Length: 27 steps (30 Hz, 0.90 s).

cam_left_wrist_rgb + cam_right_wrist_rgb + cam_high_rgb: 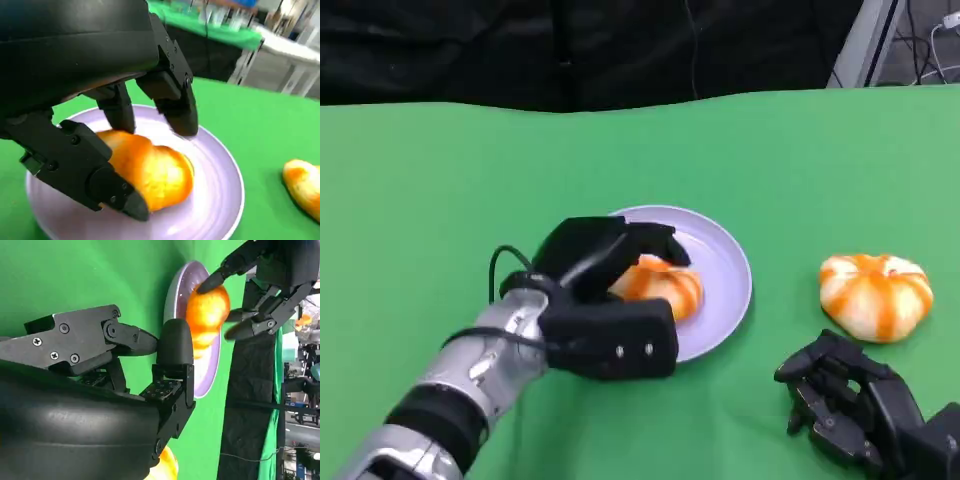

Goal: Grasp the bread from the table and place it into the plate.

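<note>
An orange-and-white bread roll [660,285] lies in the lilac plate [720,260] near the table's middle. My left hand [605,300] reaches over the plate's near-left rim and lets go of the roll. In the left wrist view the thumb and fingers stand open around the roll [150,170], and the roll seems to rest on the plate [215,200]. The right wrist view shows the same opening hand at the roll [207,305]. My right hand [850,400] lies at the lower right with its fingers closed, holding nothing.
A second, striped orange-and-white bun [875,293] sits on the green cloth right of the plate, just beyond my right hand. The table's far edge meets a black backdrop. Bare green cloth stretches to the left and behind the plate.
</note>
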Each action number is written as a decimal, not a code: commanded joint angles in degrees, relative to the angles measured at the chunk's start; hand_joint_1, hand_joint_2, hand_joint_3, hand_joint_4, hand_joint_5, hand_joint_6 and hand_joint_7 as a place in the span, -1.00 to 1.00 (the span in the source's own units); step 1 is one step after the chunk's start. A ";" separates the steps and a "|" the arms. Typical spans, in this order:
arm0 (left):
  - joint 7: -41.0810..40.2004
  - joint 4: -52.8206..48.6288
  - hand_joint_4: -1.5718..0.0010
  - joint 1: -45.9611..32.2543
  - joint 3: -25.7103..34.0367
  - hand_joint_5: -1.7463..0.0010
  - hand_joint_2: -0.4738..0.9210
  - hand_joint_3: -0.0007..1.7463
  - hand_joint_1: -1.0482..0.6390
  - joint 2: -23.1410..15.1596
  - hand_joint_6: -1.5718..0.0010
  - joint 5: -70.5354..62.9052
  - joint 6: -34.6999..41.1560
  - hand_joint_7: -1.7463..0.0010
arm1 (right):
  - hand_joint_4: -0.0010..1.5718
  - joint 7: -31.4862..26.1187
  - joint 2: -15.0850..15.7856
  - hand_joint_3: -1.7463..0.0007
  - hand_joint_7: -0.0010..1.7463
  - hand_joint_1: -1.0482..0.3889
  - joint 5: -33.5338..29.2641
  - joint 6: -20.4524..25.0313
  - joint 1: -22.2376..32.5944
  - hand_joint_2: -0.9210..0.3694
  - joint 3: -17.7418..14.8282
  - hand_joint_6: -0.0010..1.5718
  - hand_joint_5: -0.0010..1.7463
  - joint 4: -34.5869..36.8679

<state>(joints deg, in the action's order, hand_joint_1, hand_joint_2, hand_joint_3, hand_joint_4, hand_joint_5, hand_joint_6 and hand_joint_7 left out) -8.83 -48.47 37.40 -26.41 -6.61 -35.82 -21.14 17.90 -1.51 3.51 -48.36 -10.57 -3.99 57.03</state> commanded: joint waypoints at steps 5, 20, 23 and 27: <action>5.71 5.12 0.40 -0.94 0.91 1.00 1.00 -0.60 -0.70 -2.00 0.47 1.21 4.13 1.00 | -0.08 -0.11 0.65 0.40 0.62 0.07 0.27 0.67 1.12 -1.00 -0.11 -0.16 1.00 -0.47; 18.46 16.17 0.74 -5.01 5.53 0.99 1.00 -0.18 -0.92 -5.53 0.74 9.78 6.78 0.99 | -0.08 1.01 0.42 0.42 0.63 0.03 1.16 0.90 0.95 -1.00 -0.46 -0.16 1.00 -0.27; 21.48 19.42 0.71 -6.64 7.63 0.98 1.00 -0.14 -0.91 -6.59 0.73 13.50 6.78 0.99 | -0.07 1.30 0.49 0.43 0.63 0.03 1.29 0.90 0.80 -1.00 -0.60 -0.16 1.00 -0.02; 23.59 21.81 0.62 -8.81 10.38 0.95 1.00 -0.15 -0.85 -7.04 0.69 18.13 5.28 0.97 | -0.08 1.01 0.62 0.44 0.63 0.01 0.99 0.68 0.71 -1.00 -0.61 -0.16 1.00 0.30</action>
<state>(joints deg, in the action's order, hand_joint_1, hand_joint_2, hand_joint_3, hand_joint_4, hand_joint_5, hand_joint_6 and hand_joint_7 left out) 13.39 -28.11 30.04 -17.68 -12.64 -20.11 -14.91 19.09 -1.64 4.16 -48.23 -10.38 -4.21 56.78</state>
